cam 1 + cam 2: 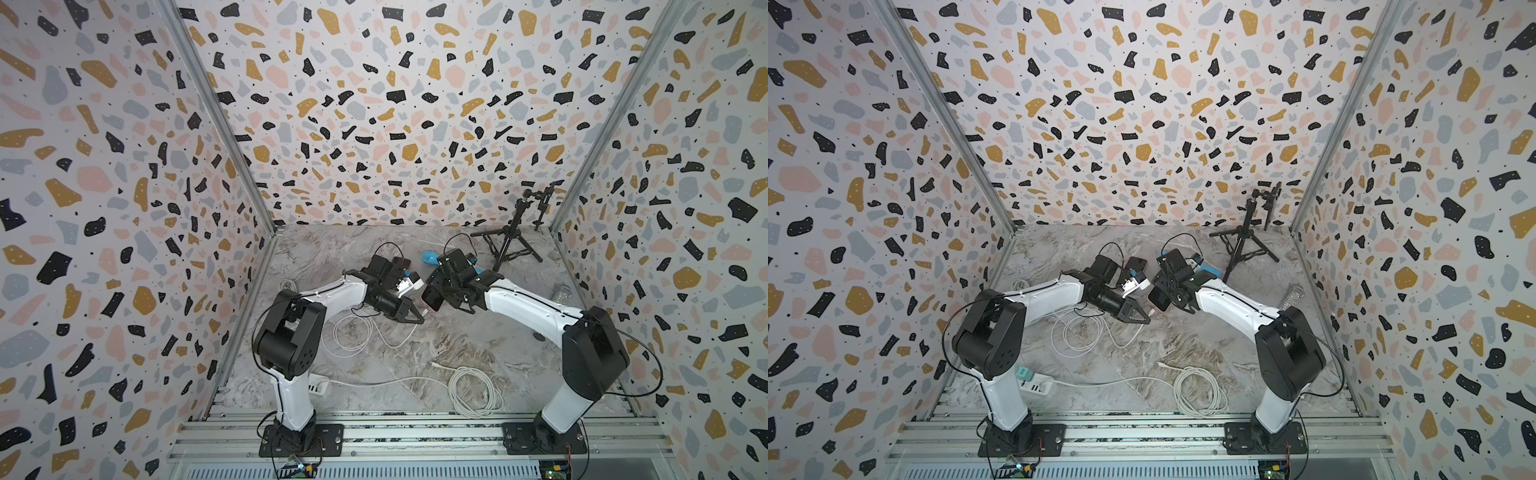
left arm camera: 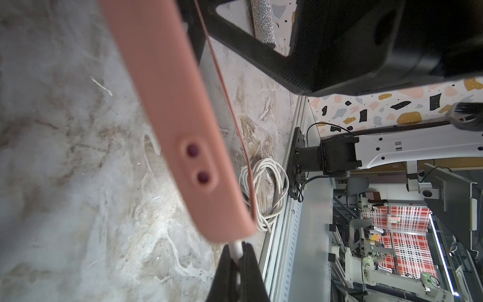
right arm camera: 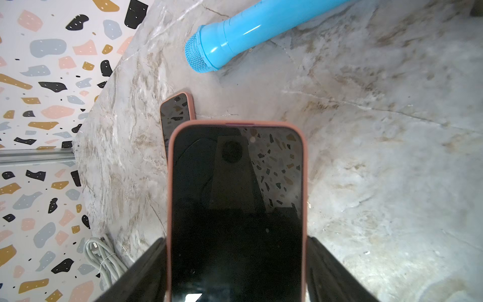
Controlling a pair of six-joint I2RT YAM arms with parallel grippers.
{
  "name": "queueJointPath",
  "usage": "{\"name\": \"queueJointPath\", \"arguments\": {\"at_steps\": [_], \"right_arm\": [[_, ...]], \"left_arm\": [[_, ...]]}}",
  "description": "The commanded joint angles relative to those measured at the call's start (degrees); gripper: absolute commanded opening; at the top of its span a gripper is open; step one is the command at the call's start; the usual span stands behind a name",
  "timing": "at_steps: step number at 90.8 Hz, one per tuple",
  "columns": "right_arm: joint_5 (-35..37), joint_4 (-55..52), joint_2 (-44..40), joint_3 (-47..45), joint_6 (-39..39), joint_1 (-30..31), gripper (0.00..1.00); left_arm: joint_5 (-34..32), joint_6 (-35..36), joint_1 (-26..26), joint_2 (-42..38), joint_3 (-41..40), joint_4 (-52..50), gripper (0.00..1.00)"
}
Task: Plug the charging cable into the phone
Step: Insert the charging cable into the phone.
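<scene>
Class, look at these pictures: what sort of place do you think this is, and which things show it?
Probably a robot test booth in a lab: patterned walls enclose a marble-look tabletop, and two arms bolted to an aluminium rail.

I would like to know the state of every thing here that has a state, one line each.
phone: screen dark, held off the table by the right hand.
charging cable: plug pinched in the shut left hand, tip at the phone's bottom edge.
second phone: lying on the table, screen dark.
spare cable: coiled, free.
</scene>
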Motion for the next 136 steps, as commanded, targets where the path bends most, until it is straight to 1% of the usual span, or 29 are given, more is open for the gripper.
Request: {"name": "queueJointPath", "arguments": {"at_steps": [1,69,93,117,136], "right_arm": [[1.27,1.24,-2.59,0.1,-0.68,0.41,0.69],[0.45,1.79,-2.9,-1.01,-0.87,0.85,0.69],[1.92,1.75,-3.97,-0.72,-1.42,0.84,0.69],[5.28,1.72,-5.14,-0.64,-2.83,0.74,0.69],[4.02,1.74,-4.29,-0.83,-2.57,0.67,0.69]], "left_arm": [[1.17,1.4,-0.19,-1.47,0.14,0.91,0.0],[0.41,1.77,-0.05,-2.57,0.03,0.95,0.0],[-0.09,1.86,-0.03,-2.4,-0.84,1.28,0.0],[0.23,1.63,-0.03,-2.26,-1.13,1.5,0.0],[0.67,1.59,-0.03,-2.56,-1.14,1.47,0.0]]}}
